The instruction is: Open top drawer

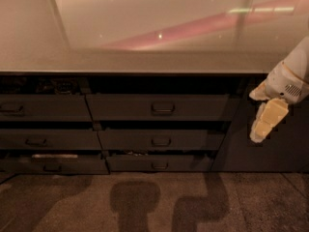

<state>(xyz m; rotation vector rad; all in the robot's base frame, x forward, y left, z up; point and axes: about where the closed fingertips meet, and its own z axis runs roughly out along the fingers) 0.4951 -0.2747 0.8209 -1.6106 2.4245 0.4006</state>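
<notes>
The top drawer (120,107) is the wide dark grey front just under the counter edge, with a dark loop handle (162,108) at its centre. A dark gap shows above its front. My gripper (264,123), cream and white, hangs at the right of the view, in front of the dark cabinet panel. It is right of the top drawer's right end, at about the drawer's height and well apart from the handle. It holds nothing that I can see.
A pale glossy counter (145,42) runs above the drawers. Two slimmer drawers (159,140) (159,163) sit below the top one. Another drawer column (43,108) stands on the left. Speckled floor (154,202) with shadows lies in front.
</notes>
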